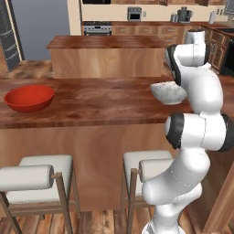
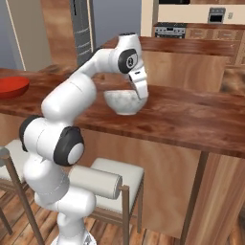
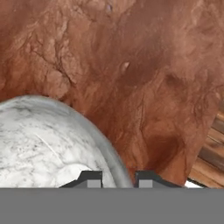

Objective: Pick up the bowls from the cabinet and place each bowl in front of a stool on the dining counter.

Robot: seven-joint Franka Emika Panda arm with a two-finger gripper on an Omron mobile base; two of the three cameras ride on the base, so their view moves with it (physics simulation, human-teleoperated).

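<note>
Straddling the rim of the marbled bowl at the bottom of our hand view, our gripper has one fingertip inside and one outside; whether it pinches the rim or has let go, we cannot tell. We see this bowl at centre frame on the dining counter in the right base view. Far left on the counter sits the red bowl. Two stools stand below.
</note>
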